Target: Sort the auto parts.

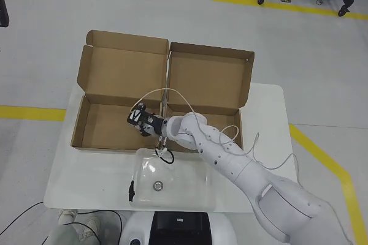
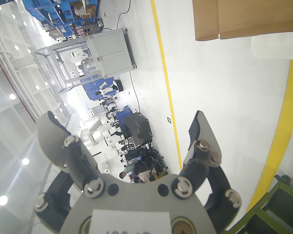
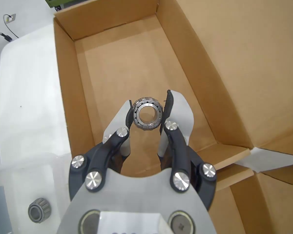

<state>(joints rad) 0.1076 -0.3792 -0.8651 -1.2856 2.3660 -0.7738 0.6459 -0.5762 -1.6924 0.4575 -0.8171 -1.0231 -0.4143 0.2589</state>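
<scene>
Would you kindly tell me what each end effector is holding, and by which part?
The right end effector grips a metal bearing by opposite sides of its outer ring. The left end effector holds nothing.

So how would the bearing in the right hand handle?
The bearing looks solid metal: probably stiff and heavy for its size. Round, it may roll if released in the box. Its curved sides could slip in the right hand.

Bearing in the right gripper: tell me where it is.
In the right wrist view the bearing is clamped in the right gripper, over the floor of the left cardboard box.
</scene>
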